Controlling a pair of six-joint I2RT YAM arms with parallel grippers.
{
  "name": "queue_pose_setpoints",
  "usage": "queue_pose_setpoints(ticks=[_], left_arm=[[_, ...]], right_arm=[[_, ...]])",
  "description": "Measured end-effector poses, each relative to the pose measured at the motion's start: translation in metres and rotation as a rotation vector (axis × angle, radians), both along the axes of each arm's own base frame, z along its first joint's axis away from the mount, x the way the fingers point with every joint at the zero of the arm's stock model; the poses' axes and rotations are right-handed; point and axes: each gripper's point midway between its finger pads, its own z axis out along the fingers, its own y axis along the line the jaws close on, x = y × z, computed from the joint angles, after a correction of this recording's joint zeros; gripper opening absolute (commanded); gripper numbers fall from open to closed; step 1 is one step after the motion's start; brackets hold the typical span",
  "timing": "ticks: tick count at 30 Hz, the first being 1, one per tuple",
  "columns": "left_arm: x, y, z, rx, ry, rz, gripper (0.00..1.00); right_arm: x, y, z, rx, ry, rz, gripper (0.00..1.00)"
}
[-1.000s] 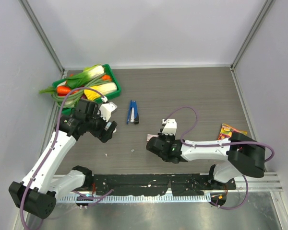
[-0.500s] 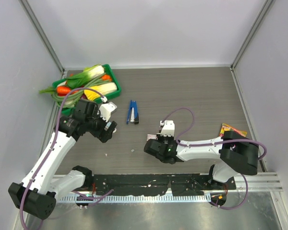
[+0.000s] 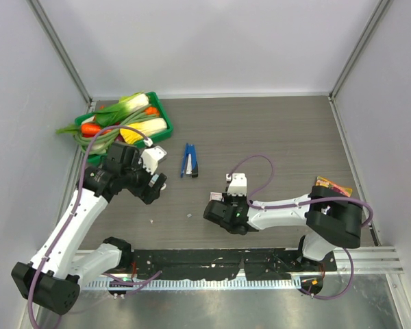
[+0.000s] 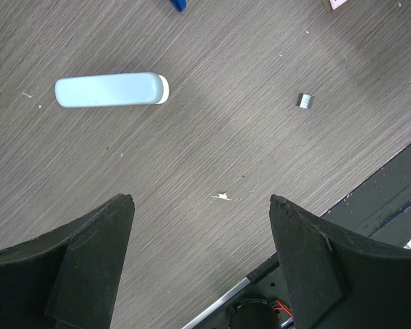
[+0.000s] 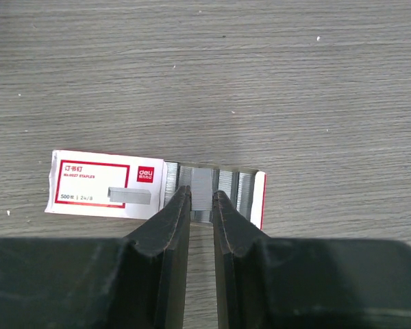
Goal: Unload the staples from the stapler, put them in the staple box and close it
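The dark-blue stapler (image 3: 189,160) lies on the table's middle, its tip just showing at the top edge of the left wrist view (image 4: 179,4); neither gripper touches it. My right gripper (image 5: 202,194) is shut on a short silver strip of staples (image 5: 203,179), held over the slid-out tray of a white-and-red staple box (image 5: 103,185). In the top view that gripper (image 3: 216,209) sits low near the front, right of centre. My left gripper (image 4: 200,202) hangs open above bare table, left of the stapler (image 3: 155,186).
A pale teal rounded block (image 4: 111,90) and a small loose staple piece (image 4: 305,101) lie on the table. A green basket (image 3: 166,113) of vegetables stands at the back left. A colourful packet (image 3: 329,186) lies at the right. A black rail (image 3: 212,264) runs along the near edge.
My right arm has moved slightly down, still gripping the staples. The left arm has not moved.
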Motion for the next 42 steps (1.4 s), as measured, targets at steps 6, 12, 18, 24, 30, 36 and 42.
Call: queue_pose_setpoints(ticks=[6,12,18,24,30,36,42], left_arm=[[-0.0005,0.0004,0.0019,-0.002,-0.011,-0.003,0.84],[-0.0009,0.0004,0.0011,-0.001,-0.008,-0.004,0.84],[-0.0012,0.0007,0.0,0.002,-0.007,-0.006,0.84],[-0.0013,0.0007,-0.0001,0.002,-0.007,-0.007,0.84],[-0.001,0.001,0.0,0.006,-0.011,-0.014,0.84],[-0.001,0.0012,0.0001,0.008,-0.014,-0.018,0.84],[-0.0014,0.0013,0.0007,0.007,-0.017,-0.019,0.84]], right_arm=[[0.0,-0.0023,-0.0047,-0.025,0.003,-0.004,0.01],[0.0,-0.0029,-0.0069,-0.035,0.003,-0.004,0.01],[0.0007,-0.0009,-0.006,-0.027,-0.003,-0.003,0.01],[0.0018,0.0019,-0.0079,-0.026,-0.006,0.002,0.02],[0.0028,0.0027,-0.0102,-0.031,-0.01,0.002,0.05],[0.0031,0.0029,-0.01,-0.03,-0.012,0.001,0.22],[0.0024,0.0034,-0.0101,-0.031,-0.012,0.004,0.29]])
